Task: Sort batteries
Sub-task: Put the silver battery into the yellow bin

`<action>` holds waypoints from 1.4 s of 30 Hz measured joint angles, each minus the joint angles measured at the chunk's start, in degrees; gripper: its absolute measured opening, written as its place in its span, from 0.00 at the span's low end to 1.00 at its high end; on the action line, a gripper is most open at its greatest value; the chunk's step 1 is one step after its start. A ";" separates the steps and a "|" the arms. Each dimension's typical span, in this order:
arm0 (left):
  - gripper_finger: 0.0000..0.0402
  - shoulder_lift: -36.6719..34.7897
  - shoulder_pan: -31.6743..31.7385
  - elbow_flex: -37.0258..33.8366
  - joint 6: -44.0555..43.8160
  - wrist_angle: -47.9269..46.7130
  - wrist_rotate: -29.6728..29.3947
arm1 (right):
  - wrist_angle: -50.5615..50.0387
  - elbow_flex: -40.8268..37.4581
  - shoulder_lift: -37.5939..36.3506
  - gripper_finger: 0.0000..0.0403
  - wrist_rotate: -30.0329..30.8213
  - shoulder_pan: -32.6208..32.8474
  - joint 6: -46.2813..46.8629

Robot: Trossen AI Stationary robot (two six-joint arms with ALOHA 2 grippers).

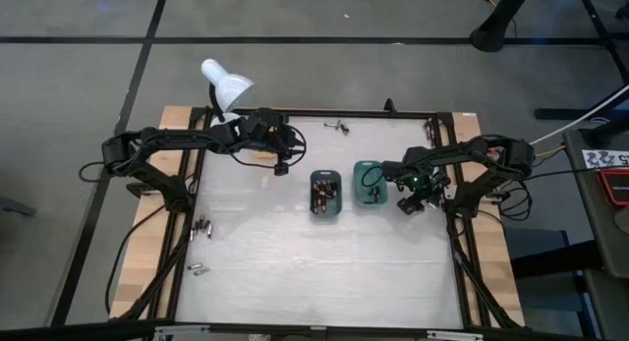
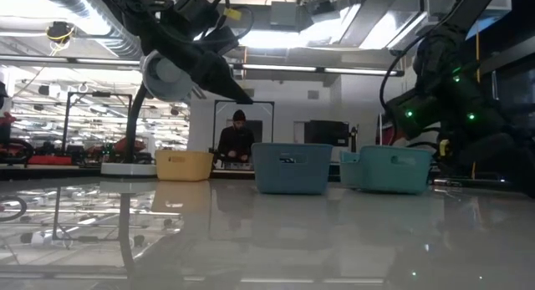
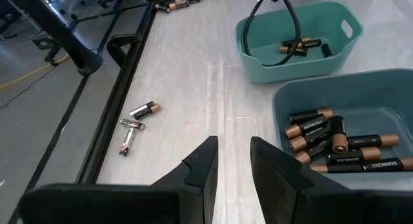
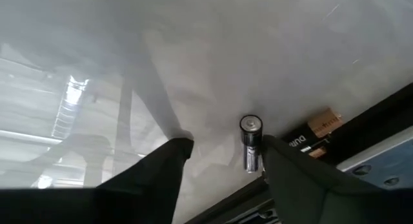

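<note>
**Right gripper low among loose batteries by the bench edge**

The right gripper [image 4: 222,153] sits low over the bench [image 1: 295,253], its fingers set apart with a silvery battery [image 4: 250,143] standing against the inside of one finger [image 4: 303,179]; a black-and-copper battery [image 4: 316,130] lies just beyond it. It does not grip the silvery battery yet. The left gripper [image 3: 232,166], held narrow and empty, hovers beside the blue-grey tray [image 3: 284,101] of batteries [image 3: 329,143].
</note>
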 joint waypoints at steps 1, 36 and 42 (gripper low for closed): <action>0.20 0.00 0.00 0.00 -0.06 -0.20 0.00 | 0.12 0.00 0.00 0.47 -0.06 0.00 -0.28; 0.20 0.00 0.00 0.00 -2.07 -0.62 0.00 | -16.32 15.76 0.14 0.02 -2.96 0.02 -15.15; 0.20 0.00 0.00 0.00 -1.16 -0.65 -0.02 | -22.20 22.79 -2.30 0.01 -3.03 0.02 -17.65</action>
